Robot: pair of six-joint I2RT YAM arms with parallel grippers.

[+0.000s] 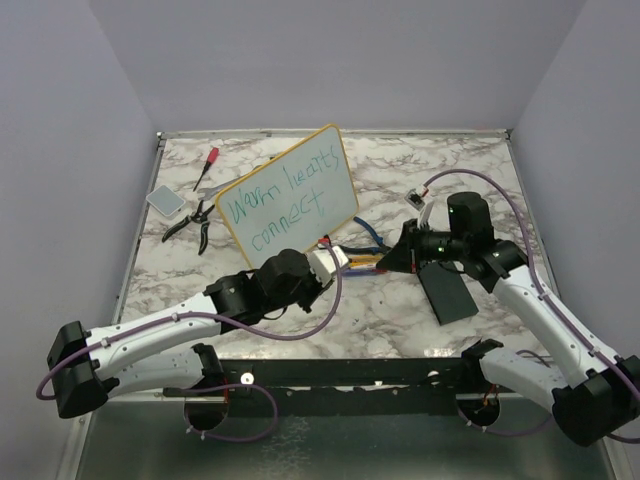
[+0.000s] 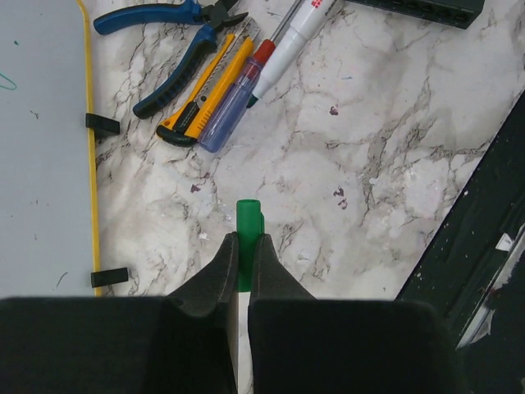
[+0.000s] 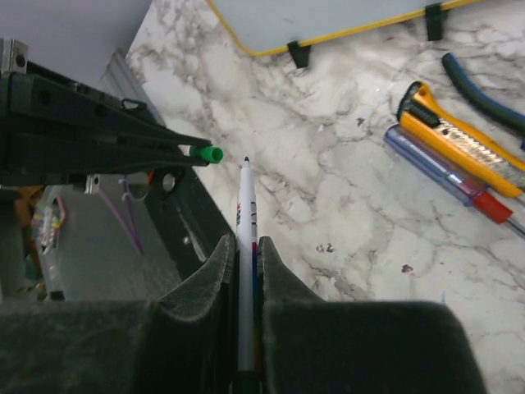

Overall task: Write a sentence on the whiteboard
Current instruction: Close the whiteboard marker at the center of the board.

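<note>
Top external view: two arms, each reaching inward from the near edge of the table (image 1: 400, 322), hands almost tip to tip.

- Left hand (image 2: 244, 242): pressed together on one green cap (image 2: 248, 215).
- Right hand (image 3: 244, 246): pinching one white marker (image 3: 245, 205) (tip bare, just short of the cap).
- One whiteboard (image 1: 332, 165): mid-table, tilted, just beyond the hands. It bears the sentence (image 1: 275, 205) in two teal lines.
- Beside the hands: one blue pliers (image 2: 176, 72), one yellow knife (image 2: 205, 94), one clear-handled screwdriver (image 2: 234, 103).
- Left of the board: one black pliers (image 1: 195, 220), one red screwdriver (image 1: 209, 160), one grey pad (image 1: 165, 198).
- By the right arm: one black pad (image 1: 447, 292).
</note>
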